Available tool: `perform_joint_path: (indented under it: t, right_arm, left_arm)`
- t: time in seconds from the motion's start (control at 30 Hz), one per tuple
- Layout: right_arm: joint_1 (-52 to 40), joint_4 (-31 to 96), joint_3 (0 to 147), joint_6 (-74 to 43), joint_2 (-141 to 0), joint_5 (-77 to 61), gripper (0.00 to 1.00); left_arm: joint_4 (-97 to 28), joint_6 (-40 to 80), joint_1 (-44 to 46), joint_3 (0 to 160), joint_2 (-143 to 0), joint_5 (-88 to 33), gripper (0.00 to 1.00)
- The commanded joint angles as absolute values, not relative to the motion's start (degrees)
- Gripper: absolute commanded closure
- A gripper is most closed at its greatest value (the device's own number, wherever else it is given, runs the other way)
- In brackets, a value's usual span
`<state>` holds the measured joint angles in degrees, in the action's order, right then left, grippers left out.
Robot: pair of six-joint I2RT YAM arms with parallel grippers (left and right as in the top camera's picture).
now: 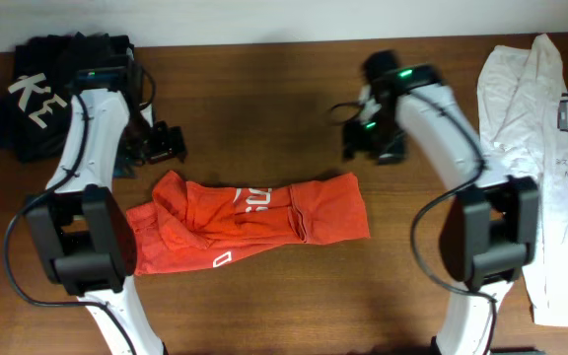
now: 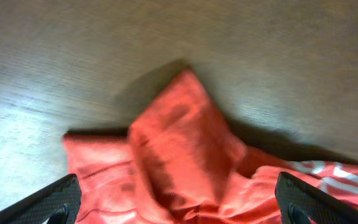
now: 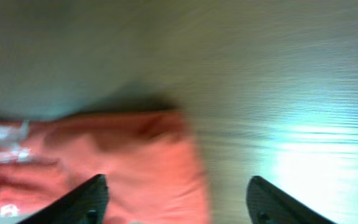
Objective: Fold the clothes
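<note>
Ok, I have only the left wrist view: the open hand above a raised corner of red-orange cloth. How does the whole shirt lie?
Observer: The red-orange T-shirt lies as a long, crumpled band running left to right across the middle of the table.
Operator: And the right hand, does it hold the cloth?
Observer: No. The right hand is open above the shirt's right end, with nothing gripped.
Operator: Is any other garment near?
Observer: Yes, a white T-shirt lies along the table's right edge, apart from the red-orange one.
</note>
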<state>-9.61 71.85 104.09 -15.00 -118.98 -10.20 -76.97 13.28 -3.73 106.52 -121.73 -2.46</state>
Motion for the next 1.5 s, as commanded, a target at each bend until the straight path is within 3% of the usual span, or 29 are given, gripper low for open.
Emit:
perform_joint_path:
  t: [0.0, 0.1, 0.17, 0.27, 0.4, 0.43, 0.47, 0.5, 0.53, 0.57, 0.6, 0.8, 0.93, 0.97, 1.0, 1.03, 1.07, 1.13, 1.17, 1.27, 1.37, 1.47]
  right_arm:
    - [0.9, 75.4, 105.5, -13.8, -118.4, -7.9, 0.01]
    - [8.7, 75.7, 105.4, -13.8, -118.4, -7.9, 0.01]
    - [10.2, 75.7, 105.2, -13.7, -118.4, -7.9, 0.01]
    - [10.0, 75.5, 105.2, -12.3, -118.4, -7.9, 0.01]
    - [10.0, 75.4, 105.2, -12.3, -118.4, -7.9, 0.01]
    - [10.0, 75.4, 105.2, -12.3, -118.4, -7.9, 0.02]
    - [10.0, 75.4, 105.2, -12.3, -118.4, -7.9, 0.01]
    - [10.0, 75.4, 105.2, -12.3, -118.5, -7.9, 0.01]
    - [10.0, 75.4, 105.2, -12.3, -118.4, -7.9, 0.01]
    - [10.0, 75.4, 105.2, -12.3, -118.4, -7.9, 0.01]
    - [10.0, 75.4, 105.2, -12.3, -118.4, -7.9, 0.01]
    - [10.0, 74.5, 103.1, -12.3, -118.5, -8.8, 0.01]
    - [9.3, 71.0, 98.2, -12.3, -118.4, -11.2, 0.01]
    - [9.0, 71.0, 97.9, -12.3, -118.5, -11.4, 0.01]
    - [8.5, 71.1, 97.9, -12.3, -118.5, -11.4, 0.01]
    - [8.2, 71.1, 97.9, -12.2, -118.5, -11.4, 0.01]
    - [7.9, 71.1, 97.9, -12.2, -118.4, -11.4, 0.01]
    - [7.7, 71.2, 97.9, -12.2, -118.5, -11.4, 0.01]
    - [7.8, 71.2, 97.8, -12.2, -118.5, -11.4, 0.01]
    - [7.8, 72.0, 97.8, -10.9, -118.4, -11.4, 0.01]
    - [7.7, 72.0, 97.8, -10.9, -118.5, -11.9, 0.01]
    - [7.8, 72.0, 97.8, -10.5, -118.5, -13.3, 0.01]
  left_arm:
    - [-81.1, 12.4, -11.1, 106.2, -121.9, -5.7, 0.01]
    - [-84.8, -7.5, -15.4, 99.0, -121.9, -30.0, 0.01]
    - [-83.1, -8.5, -15.3, 93.3, -121.9, -30.0, 0.01]
    - [-68.8, -8.7, -15.6, 78.6, -121.9, -29.7, 0.01]
    - [-58.2, -6.3, -15.4, 71.6, -121.9, -27.4, 0.01]
    - [-57.0, -5.9, -15.0, 71.2, -121.9, -27.4, 0.07]
    - [-57.0, -5.9, -14.7, 71.2, -121.9, -27.4, 0.2]
    - [-56.7, -5.8, -14.5, 71.2, -121.9, -27.2, 0.59]
    - [-56.5, -5.8, -14.2, 71.3, -121.8, -27.2, 0.66]
    - [-56.6, -5.7, -13.8, 71.3, -121.8, -27.2, 0.88]
    - [-56.6, -4.2, -13.3, 71.3, -121.5, -26.9, 0.99]
    - [-59.6, 5.0, -8.4, 74.8, -106.9, -13.7, 1.0]
    - [-67.1, 5.0, -1.4, 84.0, -97.2, -10.6, 0.99]
    - [-67.1, 5.0, 0.2, 84.5, -96.9, -10.6, 0.76]
    - [-67.6, 6.7, 1.3, 84.5, -97.0, -10.6, 0.94]
    - [-68.1, 6.9, 1.7, 84.5, -97.1, -10.2, 0.85]
    - [-68.3, 6.9, 1.8, 84.5, -97.1, -8.9, 0.56]
    - [-68.6, 6.9, 1.1, 84.5, -97.1, -7.3, 0.42]
    - [-68.6, 6.9, 0.4, 84.5, -97.1, -5.1, 0.25]
    - [-68.7, 6.8, -8.3, 84.4, -97.6, -0.6, 0.07]
    - [-68.2, -0.1, -14.5, 84.2, -104.4, -7.4, 0.01]
    - [-66.2, -4.0, -16.8, 84.2, -113.8, -11.2, 0.01]
